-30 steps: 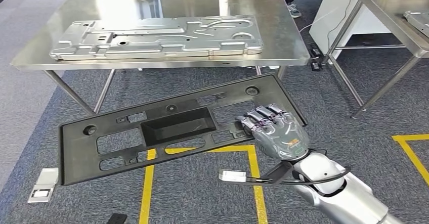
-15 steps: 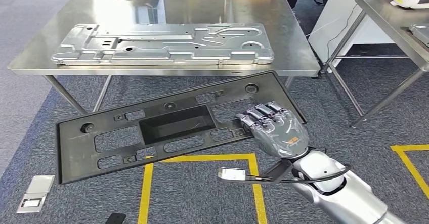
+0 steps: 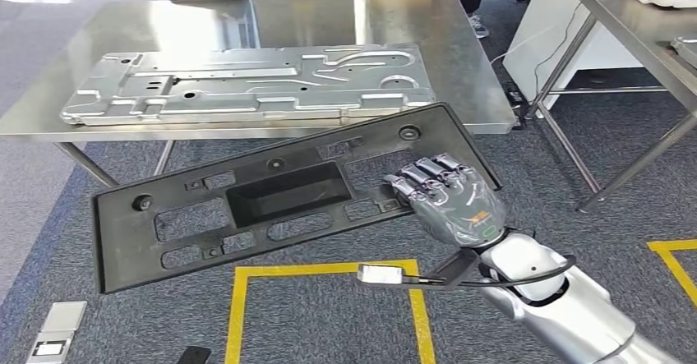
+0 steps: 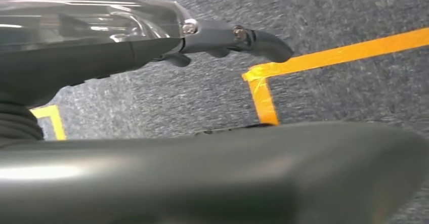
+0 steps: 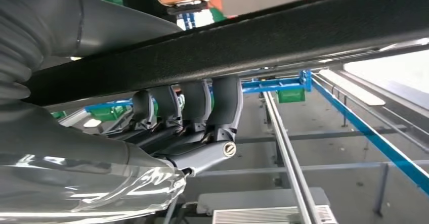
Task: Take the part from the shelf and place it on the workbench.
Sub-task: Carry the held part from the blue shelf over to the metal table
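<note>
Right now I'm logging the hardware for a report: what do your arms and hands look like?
My right arm is glossy silver with rounded segments. A thin black cable loops round the wrist, where a black bracket carries a small silver box. The right hand has a grey shell with a small orange marking and a green ring, plus dark fingers. The left hand looks shiny grey with dark fingers.

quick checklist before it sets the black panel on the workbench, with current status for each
1. Right hand grips the black plastic panel near one end: ok.
2. Panel level: not ok, it tilts, with the far end unsupported.
3. Left hand free to help: ok, it is empty; its wrist view looks at the carpet.
4. Steel workbench ahead: ok.
5. Bare bench space: not ok, the metal stamped plate covers most of the near side.
</note>
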Controlling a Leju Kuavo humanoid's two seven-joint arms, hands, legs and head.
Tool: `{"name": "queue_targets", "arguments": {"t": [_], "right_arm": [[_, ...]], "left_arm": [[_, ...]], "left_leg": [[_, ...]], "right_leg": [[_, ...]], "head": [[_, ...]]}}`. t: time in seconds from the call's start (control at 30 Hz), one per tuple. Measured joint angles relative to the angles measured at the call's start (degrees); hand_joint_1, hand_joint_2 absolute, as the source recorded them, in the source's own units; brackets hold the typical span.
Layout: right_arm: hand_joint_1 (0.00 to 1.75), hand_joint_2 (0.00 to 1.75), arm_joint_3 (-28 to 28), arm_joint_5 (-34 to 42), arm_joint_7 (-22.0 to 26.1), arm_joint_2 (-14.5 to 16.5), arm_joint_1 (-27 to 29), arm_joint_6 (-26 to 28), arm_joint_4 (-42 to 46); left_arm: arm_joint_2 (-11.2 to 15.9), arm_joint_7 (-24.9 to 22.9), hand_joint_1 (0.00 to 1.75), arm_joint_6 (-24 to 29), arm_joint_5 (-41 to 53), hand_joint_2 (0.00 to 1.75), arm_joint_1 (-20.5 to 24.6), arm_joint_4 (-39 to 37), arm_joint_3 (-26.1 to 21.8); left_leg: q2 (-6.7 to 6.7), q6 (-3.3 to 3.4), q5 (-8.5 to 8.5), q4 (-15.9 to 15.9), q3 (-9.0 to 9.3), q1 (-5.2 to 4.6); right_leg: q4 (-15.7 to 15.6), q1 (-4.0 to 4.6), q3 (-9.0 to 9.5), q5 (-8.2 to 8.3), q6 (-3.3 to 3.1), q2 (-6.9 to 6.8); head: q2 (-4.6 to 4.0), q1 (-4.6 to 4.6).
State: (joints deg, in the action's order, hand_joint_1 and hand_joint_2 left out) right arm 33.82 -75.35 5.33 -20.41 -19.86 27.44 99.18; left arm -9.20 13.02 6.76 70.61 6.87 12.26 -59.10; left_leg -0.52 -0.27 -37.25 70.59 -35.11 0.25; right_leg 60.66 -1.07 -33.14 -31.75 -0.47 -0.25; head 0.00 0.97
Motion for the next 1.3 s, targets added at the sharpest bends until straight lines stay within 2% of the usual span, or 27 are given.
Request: {"name": "queue_targets", "arguments": {"t": [0.03, 0.07, 0.1, 0.13, 0.2, 0.23, 0.27, 0.37, 0.43, 0.47, 0.53, 0.57, 0.6, 0.63, 0.7, 0.77, 0.87, 0.93, 0.97, 1.03, 1.07, 1.1, 1.13, 1.17, 1.23, 1.27, 1.3], "right_arm": [[1.75, 1.75, 0.04, 0.06, 0.01, 0.0, -0.12, -0.1, 0.0], [1.75, 1.75, 0.11, 0.09, 0.03, 0.0, -0.14, -0.16, -0.01], [1.75, 1.75, 0.2, 0.1, 0.05, 0.0, -0.13, -0.22, -0.01], [1.75, 1.75, 0.28, 0.1, 0.07, 0.01, -0.14, -0.26, -0.01], [1.75, 1.75, 0.42, 0.1, 0.09, 0.02, -0.18, -0.33, -0.04], [1.75, 1.75, 0.48, 0.08, 0.09, 0.02, -0.2, -0.39, -0.07], [1.75, 1.75, 0.55, 0.04, 0.09, 0.02, -0.19, -0.46, -0.08], [1.75, 1.75, 0.88, -0.05, 0.16, 0.02, -0.21, -0.48, -0.05], [1.75, 1.75, 1.16, 0.51, 0.23, 0.02, -0.42, -0.43, -0.03], [1.75, 1.75, 1.3, 0.95, 0.28, 0.02, -0.5, -0.42, -0.02], [1.75, 1.75, 1.65, 1.71, 0.36, 0.02, -0.55, -0.44, -0.03], [1.75, 1.75, 1.8, 1.96, 0.4, 0.02, -0.48, -0.45, -0.04], [1.75, 1.75, 1.93, 2.13, 0.45, 0.02, -0.42, -0.43, -0.04], [1.75, 1.75, 2.0, 2.22, 0.53, 0.02, -0.38, -0.4, -0.05], [1.75, 1.75, 2.03, 2.29, 0.65, 0.02, -0.28, -0.32, -0.09], [1.75, 1.75, 2.08, 2.3, 0.68, 0.03, -0.13, -0.14, -0.26], [1.75, 1.75, 2.07, 1.17, 0.05, 0.22, 0.09, 0.58, -0.38], [1.75, 1.75, 2.01, 0.3, -0.56, 0.69, 0.16, 1.32, -0.41], [1.75, 1.75, 1.98, 0.2, -0.79, 1.04, 0.22, 1.67, -0.42], [1.75, 1.75, 2.01, 0.98, -0.8, 1.65, 0.4, 1.78, -0.49], [1.75, 1.75, 2.08, 1.89, -0.42, 1.83, 0.48, 1.43, -0.54], [1.75, 1.75, 2.19, 3.08, 0.14, 1.91, 0.51, 0.89, -0.59], [1.75, 1.75, 2.31, 4.42, 0.71, 1.92, 0.48, 0.27, -0.62], [1.75, 1.75, 2.43, 5.62, 1.15, 1.92, 0.38, -0.31, -0.64], [1.75, 1.75, 2.6, 7.13, 1.6, 1.91, 0.07, -1.51, -0.72], [1.75, 1.75, 2.68, 7.41, 1.73, 1.86, -0.15, -2.43, -0.79], [1.75, 1.75, 2.76, 7.5, 1.84, 1.74, -0.34, -3.51, -0.86]], "left_arm": [[0.0, -0.02, 0.0, 0.02, -0.07, 1.75, -0.07, 0.0, 0.0], [0.0, -0.03, 0.0, 0.07, -0.13, 1.75, -0.19, 0.0, 0.0], [0.0, -0.03, 0.0, 0.12, -0.19, 1.75, -0.33, 0.0, 0.0], [0.0, -0.04, 0.0, 0.16, -0.22, 1.75, -0.44, 0.0, 0.0], [0.0, -0.03, 0.0, 0.19, -0.27, 1.75, -0.61, 0.0, 0.0], [0.0, -0.03, 0.0, 0.19, -0.28, 1.75, -0.66, 0.0, 0.0], [0.0, -0.05, 0.0, 0.19, -0.3, 1.75, -0.75, 0.0, 0.0], [0.0, -0.13, 0.0, 0.22, -0.28, 1.75, -0.87, 0.0, 0.0], [0.0, -0.18, 0.0, 0.26, -0.21, 1.75, -0.73, 0.0, 0.0], [-0.01, -0.21, 0.0, 0.24, -0.19, 1.75, -0.64, 0.0, 0.0], [-0.07, -0.22, 0.0, 0.17, -0.17, 1.75, -0.58, 0.0, 0.0], [-0.1, -0.23, 0.0, 0.15, -0.17, 1.75, -0.61, 0.0, 0.0], [-0.13, -0.24, 0.0, 0.15, -0.16, 1.75, -0.65, 0.0, 0.0], [-0.14, -0.25, 0.0, 0.15, -0.14, 1.75, -0.67, 0.0, 0.0], [-0.16, -0.24, 0.0, 0.13, -0.04, 1.75, -0.64, 0.0, 0.01], [-0.18, -0.22, 0.0, 0.1, 0.09, 1.75, -0.52, 0.0, 0.02], [-0.2, -0.18, 0.0, 0.11, 0.17, 1.75, -0.38, 0.0, 0.02], [-0.21, -0.17, 0.0, 0.12, 0.18, 1.75, -0.2, 0.0, 0.03], [-0.21, -0.17, 0.0, 0.13, 0.18, 1.75, -0.11, 0.0, 0.04], [-0.22, -0.2, 0.0, 0.11, 0.2, 1.75, -0.08, 0.0, 0.04], [-0.22, -0.22, 0.0, 0.08, 0.22, 1.75, -0.15, 0.0, 0.04], [-0.22, -0.24, 0.0, 0.03, 0.24, 1.75, -0.24, 0.0, 0.05], [-0.22, -0.27, 0.0, -0.02, 0.26, 1.75, -0.31, 0.0, 0.05], [-0.22, -0.28, 0.0, -0.05, 0.27, 1.75, -0.34, 0.0, 0.06], [-0.17, -0.32, 0.0, -0.07, 0.26, 1.75, -0.5, 0.0, 0.07], [-0.13, -0.33, 0.0, -0.07, 0.25, 1.75, -0.59, 0.0, 0.07], [-0.09, -0.33, 0.0, -0.08, 0.21, 1.75, -0.69, 0.0, 0.07]], "left_leg": [[0.02, -0.33, -1.01, 2.92, -2.31, 0.17], [0.04, -0.51, -1.34, 4.57, -4.09, 0.26], [0.05, -0.53, -0.59, 4.41, -5.0, 0.29], [0.05, -0.39, 1.27, 2.46, -5.1, 0.27], [0.1, 0.31, 6.47, -3.61, -4.25, 0.01], [0.15, 0.73, 8.15, -6.09, -3.94, -0.27], [0.19, 1.14, 9.05, -7.48, -3.83, -0.58], [0.15, 2.23, 8.66, -8.86, -2.85, -0.82], [0.07, 2.91, 8.22, -9.83, -1.21, -0.49], [0.06, 3.18, 7.91, -10.17, -0.46, -0.36], [0.04, 3.46, 7.0, -10.34, 0.66, -0.33], [0.01, 3.43, 6.43, -10.34, 1.26, -0.32], [-0.03, 3.3, 5.8, -10.34, 2.01, -0.3], [-0.09, 3.12, 5.15, -10.34, 2.88, -0.25], [-0.18, 2.63, 3.77, -10.33, 4.75, -0.17], [-0.23, 1.99, 2.63, -10.38, 5.77, -0.19], [-0.2, 1.07, 1.85, -10.37, 6.46, -0.2], [-0.11, 0.61, 1.45, -8.03, 5.65, -0.11], [-0.06, 0.27, 0.76, -5.31, 4.1, -0.02], [0.01, -0.36, -1.55, 1.6, -0.57, 0.16], [0.02, -0.52, -2.5, 4.08, -2.72, 0.2], [0.03, -0.52, -2.69, 4.98, -4.21, 0.2], [0.03, -0.35, -1.72, 4.02, -4.89, 0.16], [0.03, 0.02, 0.53, 1.43, -4.9, 0.05], [0.05, 1.15, 6.49, -4.46, -4.49, -0.46], [0.05, 1.6, 8.45, -6.39, -4.36, -0.81], [0.03, 1.92, 9.34, -7.36, -4.33, -1.11]], "right_leg": [[0.0, -0.03, 0.4, -0.44, 0.01, 0.02], [0.0, -0.04, 0.94, -0.94, 0.05, 0.05], [0.0, -0.04, 1.62, -1.46, 0.1, 0.07], [0.0, -0.04, 2.41, -2.04, 0.18, 0.08], [-0.08, -0.06, 3.94, -3.23, 0.47, 0.0], [-0.2, -0.09, 4.39, -3.7, 0.73, -0.01], [-0.48, -0.14, 4.72, -4.08, 1.08, -0.01], [-0.49, -0.22, 5.59, -3.97, 2.36, 0.09], [2.52, -0.21, 4.65, -4.1, 2.72, 0.15], [5.34, -0.23, 3.08, -4.82, 2.81, 0.18], [11.39, -0.23, -1.38, -7.45, 2.94, 0.21], [13.16, -0.24, -3.32, -8.44, 3.06, 0.2], [13.34, -0.25, -4.58, -8.48, 3.19, 0.19], [11.8, -0.26, -5.02, -7.17, 3.34, 0.18], [5.93, -0.25, -4.53, -1.65, 3.49, 0.17], [1.93, 0.02, -4.23, 1.79, 2.88, 0.06], [1.27, 0.2, -3.86, 1.75, 1.3, 0.06], [0.92, -0.08, -2.82, 1.21, 0.65, 0.11], [0.75, -0.2, -2.24, 0.86, 0.44, 0.11], [0.65, -0.22, -1.2, -0.09, 0.22, 0.12], [0.65, -0.21, -0.61, -0.63, 0.21, 0.14], [0.65, -0.19, 0.12, -1.21, 0.22, 0.17], [0.64, -0.15, 0.99, -1.85, 0.24, 0.2], [0.62, -0.09, 1.96, -2.54, 0.28, 0.21], [0.45, -0.08, 3.58, -3.82, 0.52, 0.23], [0.27, -0.15, 4.03, -4.28, 0.79, 0.28], [0.09, -0.24, 4.39, -4.5, 1.13, 0.35]], "head": [[0.0, 0.02], [0.0, 0.02], [0.0, 0.02], [0.0, 0.02], [-0.01, 0.01], [-0.01, 0.03], [-0.01, 0.03], [0.0, 0.04], [0.0, -0.02], [0.0, -0.05], [0.0, -0.07], [0.0, -0.07], [-0.01, -0.07], [-0.01, -0.07], [-0.01, -0.05], [-0.01, -0.15], [0.0, -0.26], [0.0, -0.23], [0.0, -0.2], [0.0, -0.18], [0.0, -0.17], [0.0, -0.18], [0.0, -0.18], [0.0, -0.17], [0.0, -0.21], [0.0, -0.22], [0.0, -0.23]]}}
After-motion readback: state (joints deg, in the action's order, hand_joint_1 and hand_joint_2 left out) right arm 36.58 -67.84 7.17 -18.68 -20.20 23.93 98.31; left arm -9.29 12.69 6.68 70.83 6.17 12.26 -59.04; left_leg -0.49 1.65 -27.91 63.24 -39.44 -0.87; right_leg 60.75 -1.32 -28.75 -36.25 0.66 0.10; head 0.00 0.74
